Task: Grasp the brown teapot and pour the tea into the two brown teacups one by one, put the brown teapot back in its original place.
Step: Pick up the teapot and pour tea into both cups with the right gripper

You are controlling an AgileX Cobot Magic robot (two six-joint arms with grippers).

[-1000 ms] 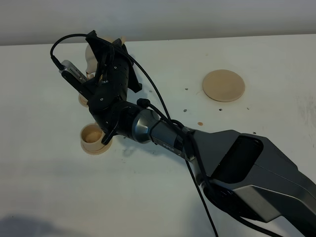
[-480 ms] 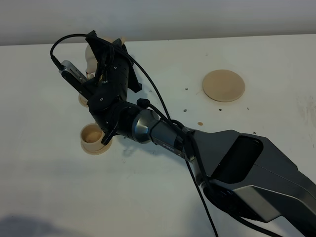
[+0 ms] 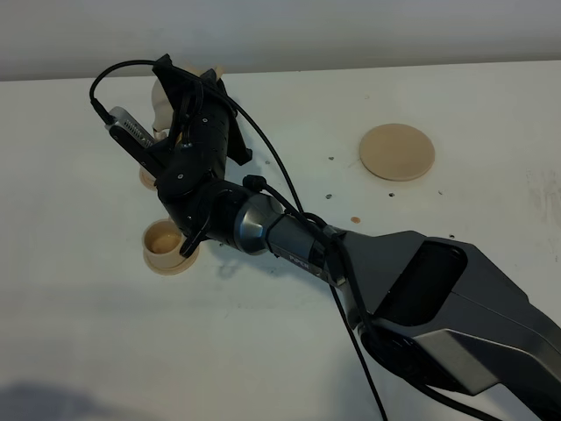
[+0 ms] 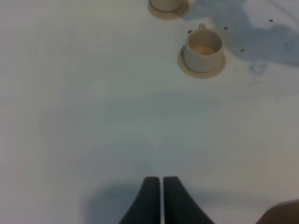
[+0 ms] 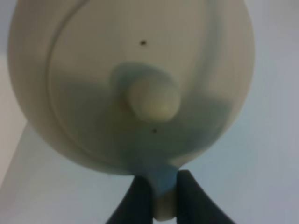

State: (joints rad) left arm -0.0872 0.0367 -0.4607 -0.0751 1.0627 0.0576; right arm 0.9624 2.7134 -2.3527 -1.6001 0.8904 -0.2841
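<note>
Tan lidded teapot (image 5: 135, 84) in right gripper (image 5: 162, 189)

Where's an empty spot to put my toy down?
Bare table lies left of the near teacup and between the arm and the round coaster. It's crowded far left, where the right claw holds the teapot over the far teacup.

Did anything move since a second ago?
Nothing visibly changed. The right tool still grips the brown teapot, held up off the table. The near teacup and the round coaster sit where they were.
</note>
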